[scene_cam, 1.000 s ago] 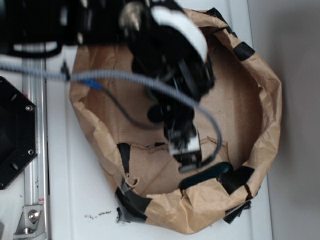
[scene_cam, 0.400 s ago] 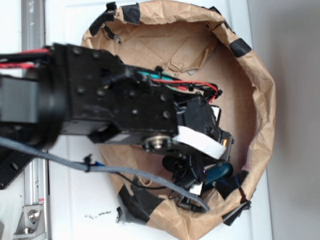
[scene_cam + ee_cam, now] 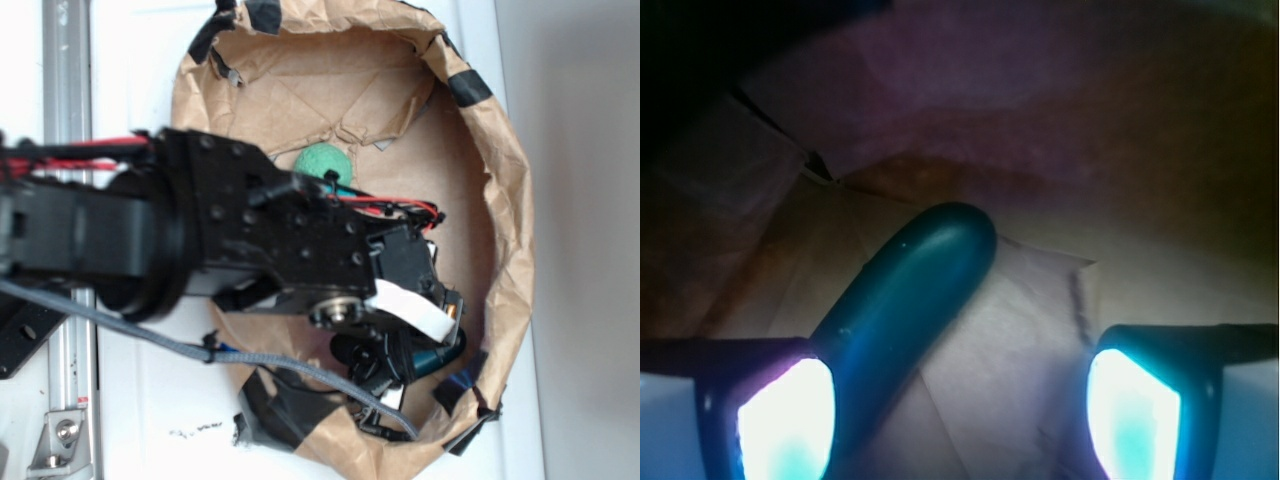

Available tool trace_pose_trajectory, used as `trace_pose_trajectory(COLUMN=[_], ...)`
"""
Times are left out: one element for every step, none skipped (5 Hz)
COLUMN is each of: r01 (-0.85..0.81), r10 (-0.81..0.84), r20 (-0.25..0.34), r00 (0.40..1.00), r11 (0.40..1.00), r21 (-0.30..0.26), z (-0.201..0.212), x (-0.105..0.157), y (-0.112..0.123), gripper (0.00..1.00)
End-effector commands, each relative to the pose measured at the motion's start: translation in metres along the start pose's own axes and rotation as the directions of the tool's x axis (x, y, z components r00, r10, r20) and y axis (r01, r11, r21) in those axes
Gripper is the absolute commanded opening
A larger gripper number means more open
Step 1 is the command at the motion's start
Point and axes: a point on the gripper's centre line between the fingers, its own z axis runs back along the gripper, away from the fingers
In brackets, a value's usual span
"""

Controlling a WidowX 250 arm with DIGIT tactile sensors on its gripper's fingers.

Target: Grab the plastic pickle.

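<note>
Plastic pickle (image 3: 905,305) between the spread fingers (image 3: 785,420), lying diagonally on brown paper, one rounded end pointing up and away, near end running down against the inner face of the wrist view's left finger, apparently touching or just beside it; right finger well apart from it. Fingers released, nothing clamped yet. Gripper (image 3: 960,415) down low inside the paper bag bowl (image 3: 505,200), close to the paper floor.

From the exterior view: pickle (image 3: 440,357) only partly showing, a dark teal sliver by the bowl's lower right rim, just beside a black tape patch (image 3: 462,385); rest hidden under the black arm (image 3: 250,240). Light green ball (image 3: 322,163) near the bowl's middle, well apart, not the target. Bowl sitting on the white desk (image 3: 140,90), toward its right edge.

Handling, judged: hard, smooth, glossy plastic, light, stiff, likely slippery; round section prone to rolling or squirting out if pinched near an end. Best taken across the mid-body, fingers square to the long axis. Currently off-centre toward one finger, so closing may push it sideways first; crumpled paper wall close by may snag.
</note>
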Motion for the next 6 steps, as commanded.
trace_pose_trajectory(r01=[0.117,0.061,0.038,0.04,0.01,-0.121], r10=[-0.117,-0.061,-0.038,-0.04,-0.011,0.121], r20=[0.021,0.006,0.019,0.089,0.138,0.125], r00=[0.993,0.998,0.999,0.995,0.99,0.985], r11=[0.993,0.998,0.999,0.999,1.0,0.993], r21=[0.005,-0.013,-0.012,-0.002,0.008,-0.004], z=[-0.019,-0.029,-0.019,0.012,0.035,0.042], x=[0.014,0.007,0.003,0.008,0.019,0.022], y=[-0.035,-0.027,-0.023,-0.014,0.0,0.014], gripper=[1.0,1.0,1.0,1.0,1.0,1.0])
